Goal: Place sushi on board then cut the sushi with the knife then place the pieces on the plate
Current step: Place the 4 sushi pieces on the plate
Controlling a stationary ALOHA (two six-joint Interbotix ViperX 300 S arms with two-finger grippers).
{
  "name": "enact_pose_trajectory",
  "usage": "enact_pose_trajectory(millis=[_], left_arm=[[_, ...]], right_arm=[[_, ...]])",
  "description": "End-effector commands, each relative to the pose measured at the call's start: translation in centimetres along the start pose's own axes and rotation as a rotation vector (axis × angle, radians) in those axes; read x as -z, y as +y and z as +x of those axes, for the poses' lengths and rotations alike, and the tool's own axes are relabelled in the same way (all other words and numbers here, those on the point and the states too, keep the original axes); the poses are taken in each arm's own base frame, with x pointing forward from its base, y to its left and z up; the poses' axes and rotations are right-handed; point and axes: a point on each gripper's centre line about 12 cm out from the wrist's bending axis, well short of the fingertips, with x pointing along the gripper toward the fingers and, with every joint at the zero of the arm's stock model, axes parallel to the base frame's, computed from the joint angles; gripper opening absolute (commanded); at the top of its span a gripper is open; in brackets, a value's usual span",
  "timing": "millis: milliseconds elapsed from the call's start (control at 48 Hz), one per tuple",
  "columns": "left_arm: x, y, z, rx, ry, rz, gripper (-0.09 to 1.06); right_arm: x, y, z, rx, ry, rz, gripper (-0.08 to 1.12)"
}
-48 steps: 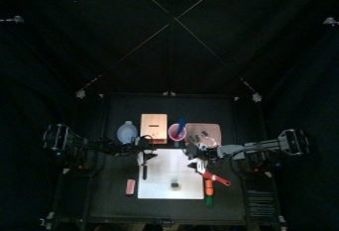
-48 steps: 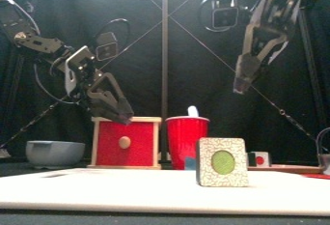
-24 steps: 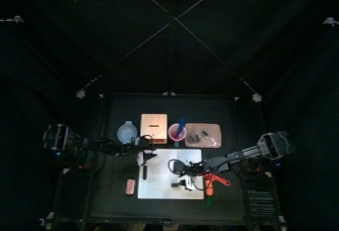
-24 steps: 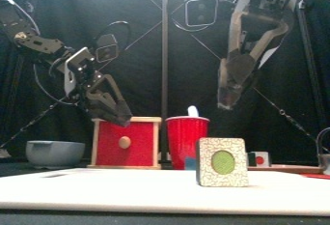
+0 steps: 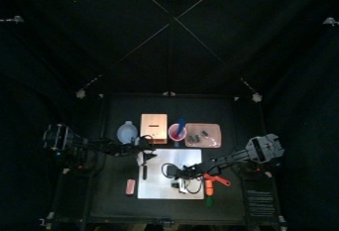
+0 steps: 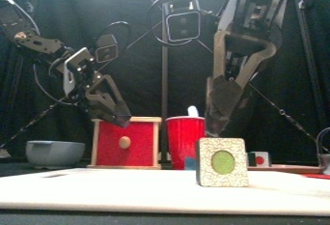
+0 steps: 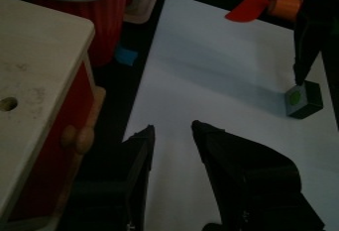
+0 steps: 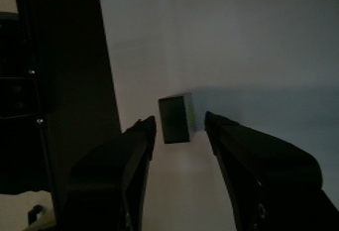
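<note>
You're hovering the right gripper (image 8: 179, 119), jaws open, over the sushi piece (image 6: 223, 162) standing on the board (image 6: 103, 181). Dropping off-ctr, you're risking toppling it. Meanwhile the left gripper (image 7: 169, 129) is hanging nearby, jaws open.

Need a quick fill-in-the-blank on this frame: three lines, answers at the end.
1. The sushi stands upright on the ____ board.
2. The right gripper hangs just above the sushi, jaws ____.
3. The box has a ____ drawer front.
Missing words: white; open; red.
</note>
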Motion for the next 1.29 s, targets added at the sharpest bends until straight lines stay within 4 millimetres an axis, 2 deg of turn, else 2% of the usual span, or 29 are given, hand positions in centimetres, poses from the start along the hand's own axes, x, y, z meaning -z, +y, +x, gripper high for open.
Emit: enact_pose_trajectory(millis=[21, 208, 354, 479, 625, 812, 938, 1062, 1292], left_arm=[[-0.5, -0.2, 0.0, 0.006, -0.018, 0.004, 0.76], [-0.5, -0.2, 0.0, 0.006, -0.016, 0.006, 0.76], [-0.4, -0.2, 0.0, 0.006, -0.011, 0.005, 0.76], [-0.4, -0.2, 0.0, 0.006, -0.011, 0.002, 0.76], [-0.4, -0.2, 0.0, 0.006, -0.013, 0.008, 0.76], [-0.3, -0.2, 0.0, 0.008, -0.008, 0.009, 0.76], [-0.2, -0.2, 0.0, 0.008, 0.004, 0.008, 0.76], [-0.3, -0.3, 0.0, 0.011, 0.015, 0.009, 0.76], [-0.6, -0.4, -0.2, 0.013, 0.009, 0.008, 0.76]], right_arm=[[-1.0, 1.0, 0.1, -0.019, -0.023, -0.006, 0.81], [-0.9, 1.2, 2.0, -0.011, 0.004, -0.009, 0.81], [-0.8, 1.2, 2.6, -0.005, 0.012, -0.017, 0.78], [-0.4, 0.8, 2.6, 0.001, 0.021, -0.015, 0.71], [0.1, 0.5, 1.7, 0.004, 0.021, -0.013, 0.61], [-0.1, -2.1, -2.2, 0.023, -0.027, 0.038, 0.61], [0.0, -5.2, -6.0, 0.058, -0.063, 0.103, 0.61], [0.7, -9.3, -9.5, 0.124, -0.095, 0.188, 0.61], [2.5, -16.9, -14.7, 0.298, -0.15, 0.334, 0.61]])
